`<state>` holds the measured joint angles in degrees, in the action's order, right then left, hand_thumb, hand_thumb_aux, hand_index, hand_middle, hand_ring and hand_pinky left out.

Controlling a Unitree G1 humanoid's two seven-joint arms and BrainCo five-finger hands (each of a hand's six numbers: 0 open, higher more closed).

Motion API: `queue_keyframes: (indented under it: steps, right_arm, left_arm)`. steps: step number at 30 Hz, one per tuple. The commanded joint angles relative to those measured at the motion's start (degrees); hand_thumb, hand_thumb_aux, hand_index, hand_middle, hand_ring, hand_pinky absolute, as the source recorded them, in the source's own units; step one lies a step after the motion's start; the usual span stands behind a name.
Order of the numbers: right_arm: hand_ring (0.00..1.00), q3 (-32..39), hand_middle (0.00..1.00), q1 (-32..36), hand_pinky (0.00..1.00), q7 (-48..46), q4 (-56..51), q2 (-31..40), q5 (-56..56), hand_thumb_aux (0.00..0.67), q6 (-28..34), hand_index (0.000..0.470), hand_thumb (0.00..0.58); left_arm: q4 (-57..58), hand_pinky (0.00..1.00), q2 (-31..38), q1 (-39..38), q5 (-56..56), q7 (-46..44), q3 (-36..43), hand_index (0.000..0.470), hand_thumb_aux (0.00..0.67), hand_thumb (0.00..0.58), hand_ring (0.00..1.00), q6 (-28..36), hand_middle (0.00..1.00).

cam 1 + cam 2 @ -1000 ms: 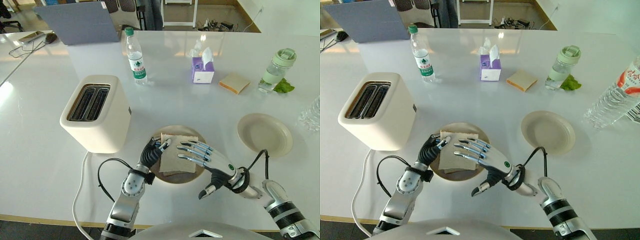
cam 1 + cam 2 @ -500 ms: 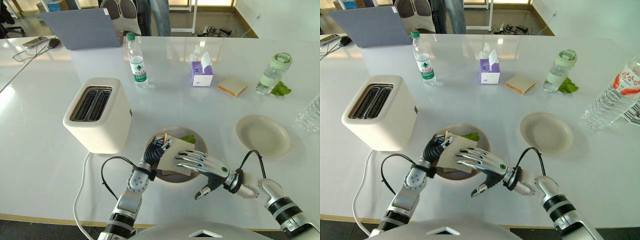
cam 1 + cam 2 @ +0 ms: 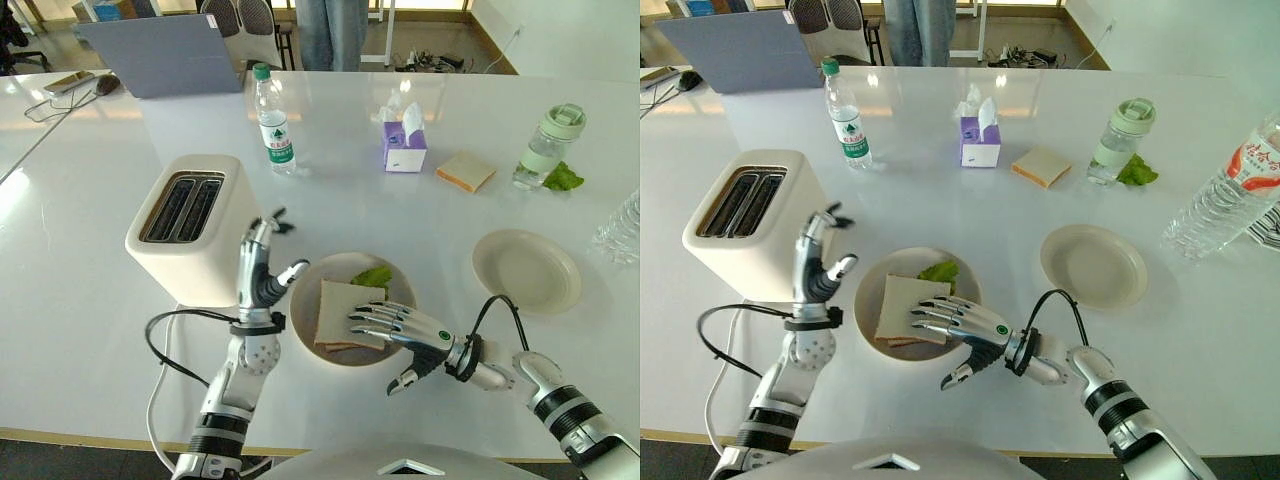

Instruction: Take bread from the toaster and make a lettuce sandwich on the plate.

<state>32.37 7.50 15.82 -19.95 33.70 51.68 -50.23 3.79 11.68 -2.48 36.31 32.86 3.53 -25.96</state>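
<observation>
A cream toaster point(image 3: 193, 225) with two empty slots stands at the left. On the round plate point(image 3: 325, 278) before me lies a sandwich: a bread slice point(image 3: 340, 312) on top, lettuce point(image 3: 375, 276) peeking out at its far edge, another slice beneath. My right hand point(image 3: 392, 325) lies flat with its fingers spread on the near right edge of the top slice. My left hand point(image 3: 261, 265) is raised upright and open between the toaster and the plate, holding nothing.
A second, empty plate point(image 3: 527, 270) sits at the right. Farther back are a spare bread slice point(image 3: 466, 171), a tissue box point(image 3: 404, 146), a water bottle point(image 3: 271, 123), a green-lidded bottle point(image 3: 546, 145) with lettuce point(image 3: 563, 179) beside it, and a laptop point(image 3: 160, 55). The toaster's cord point(image 3: 160, 390) trails near the front edge.
My left hand let go of the top bread slice and rose upright beside the toaster, fingers spread. The slice now lies flat on the sandwich. My right hand stayed on it.
</observation>
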Motion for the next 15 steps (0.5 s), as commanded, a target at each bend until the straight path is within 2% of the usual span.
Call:
queue_keyframes:
  steps: [1,5,7,8,9,10,11,12,13,14,15]
  right_arm:
    - [0.0,2.4,0.0,-2.5,0.0,-4.1,-5.0,2.0,3.3,0.0,3.6,0.0,0.0]
    - [0.0,-0.6,0.0,-2.7,0.0,3.1,-2.7,-0.6,0.8,0.0,1.9,0.0,0.0]
    - [0.0,-4.3,0.0,-3.6,0.0,7.4,-0.1,-4.5,-7.1,0.0,-1.1,0.0,0.0]
    - [0.18,-5.7,0.18,-4.5,0.18,7.9,2.0,-6.7,-14.7,0.363,-3.0,0.254,0.458]
    - [0.89,-6.0,0.89,-5.5,0.89,7.0,4.7,-8.4,-24.1,0.565,-4.7,0.396,0.566]
    - [1.0,-5.6,1.0,-6.4,1.0,5.7,7.4,-9.3,-32.8,0.67,-5.7,0.47,0.58]
    - [1.0,-4.9,1.0,-7.0,1.0,4.2,9.9,-9.5,-40.2,0.67,-6.0,0.47,0.58]
    - [1.0,-4.1,1.0,-7.5,1.0,2.4,12.4,-9.0,-46.6,0.67,-5.9,0.47,0.58]
    - [1.0,-3.4,1.0,-7.9,1.0,0.6,14.5,-8.1,-51.5,0.67,-5.9,0.47,0.58]
    - [1.0,-2.8,1.0,-8.4,1.0,-1.4,16.2,-6.8,-55.3,0.67,-5.9,0.47,0.58]
    - [1.0,-2.3,1.0,-9.0,1.0,-3.7,17.2,-5.3,-57.8,0.67,-6.2,0.47,0.58]
  left_arm:
    - [-1.1,0.0,2.3,-0.2,3.7,5.7,-2.9,0.0,0.0,0.0,0.0,-1.6,0.0]
    - [1.1,0.0,4.9,-1.9,0.0,3.2,-0.1,0.0,0.0,0.0,0.0,-10.5,0.0]
    - [2.6,0.0,6.2,-3.0,-5.6,-1.2,1.8,0.0,0.0,0.0,0.0,-16.0,0.0]
    - [3.0,0.12,7.3,-3.8,-8.4,-3.6,2.7,0.098,0.139,0.216,0.12,-18.7,0.12]
    - [3.1,0.24,8.4,-4.6,-12.1,-6.4,3.7,0.256,0.365,0.46,0.24,-21.7,0.24]
    - [3.0,0.37,9.6,-5.3,-16.1,-9.2,4.8,0.31,0.441,0.512,0.37,-24.2,0.37]
    - [3.1,0.5,10.9,-5.9,-19.6,-11.9,5.9,0.352,0.502,0.543,0.5,-26.4,0.5]
    - [3.3,0.64,12.8,-6.7,-23.5,-14.8,7.4,0.415,0.591,0.572,0.64,-28.8,0.64]
    - [3.4,0.74,14.7,-7.6,-27.2,-17.5,8.8,0.47,0.67,0.58,0.74,-30.6,0.74]
    - [3.1,0.99,17.0,-8.9,-31.0,-20.5,10.2,0.47,0.67,0.58,0.99,-32.0,0.99]
    - [2.3,1.0,19.2,-10.2,-34.7,-23.1,11.3,0.47,0.67,0.58,1.0,-33.1,1.0]
